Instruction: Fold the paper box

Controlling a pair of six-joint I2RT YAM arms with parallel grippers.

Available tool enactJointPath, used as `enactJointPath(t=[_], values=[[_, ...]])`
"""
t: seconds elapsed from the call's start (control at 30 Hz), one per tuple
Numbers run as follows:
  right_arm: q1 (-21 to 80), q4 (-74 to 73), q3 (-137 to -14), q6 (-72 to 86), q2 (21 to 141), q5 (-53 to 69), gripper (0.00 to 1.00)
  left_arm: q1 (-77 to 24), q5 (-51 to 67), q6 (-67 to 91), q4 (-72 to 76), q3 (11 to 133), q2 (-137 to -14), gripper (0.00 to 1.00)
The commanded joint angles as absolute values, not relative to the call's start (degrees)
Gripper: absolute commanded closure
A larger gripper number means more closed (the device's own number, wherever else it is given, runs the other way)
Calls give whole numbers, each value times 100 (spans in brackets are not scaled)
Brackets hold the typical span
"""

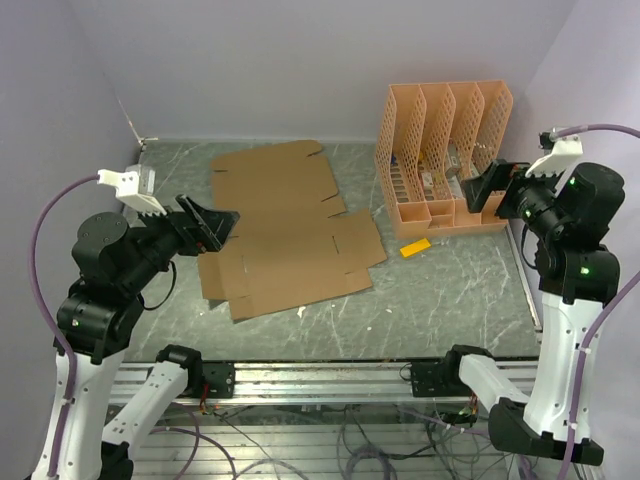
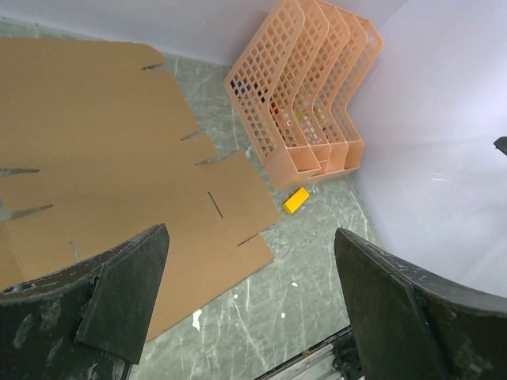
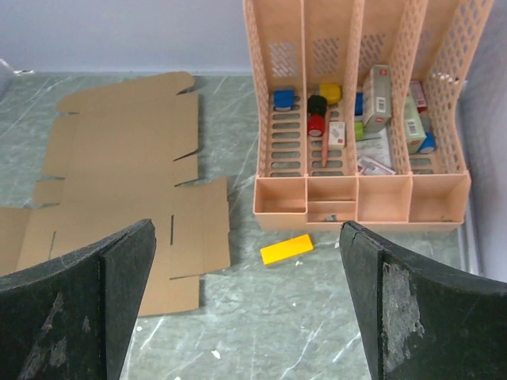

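The paper box is a flat brown die-cut cardboard sheet with flaps and slots, lying unfolded on the grey table left of centre. It also shows in the left wrist view and the right wrist view. My left gripper is open and empty, held above the sheet's left edge. My right gripper is open and empty, raised at the right in front of the orange organizer, well away from the sheet.
An orange lattice file organizer with small items in it stands at the back right. A small yellow block lies on the table in front of it. Lilac walls close the back and both sides. A metal rail runs along the near edge.
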State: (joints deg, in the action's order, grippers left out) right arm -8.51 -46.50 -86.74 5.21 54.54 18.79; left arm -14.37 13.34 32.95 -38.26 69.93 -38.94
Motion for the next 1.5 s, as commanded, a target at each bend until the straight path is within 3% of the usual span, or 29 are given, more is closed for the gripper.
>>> enactJointPath(t=[0.0, 0.17, 0.33, 0.53, 0.73, 1.03, 1.07, 1.47], values=[[-870, -4633, -8508, 631, 5350, 2469, 0, -1456, 1544, 3144, -3941, 6957, -3846, 4], [-870, -3983, -7736, 354, 4905, 3176, 0, -1455, 1699, 3225, -3588, 6480, -3720, 4], [-870, -3361, -6737, -641, 4351, 5220, 0, -1451, 1843, 3072, -3202, 5884, -3732, 4], [-866, -3585, -5918, -740, 4783, 5947, 0, -1444, 1747, 2976, -2809, 5175, -4228, 4], [-653, -4725, -6113, -2230, 6015, 5367, 0, -1225, 1784, 2832, -2382, 4736, -4969, 4], [-147, -4150, -5494, -2288, 6173, 5058, 0, 775, 3334, 3123, -1174, 4545, -6466, 4], [-148, -4126, -5455, -2330, 6164, 5107, 0, 861, 3341, 3138, -1059, 4595, -6713, 1], [-150, -3756, -4969, -2242, 5848, 5345, 0, 1339, 3121, 2622, -325, 5975, -9602, 10]])
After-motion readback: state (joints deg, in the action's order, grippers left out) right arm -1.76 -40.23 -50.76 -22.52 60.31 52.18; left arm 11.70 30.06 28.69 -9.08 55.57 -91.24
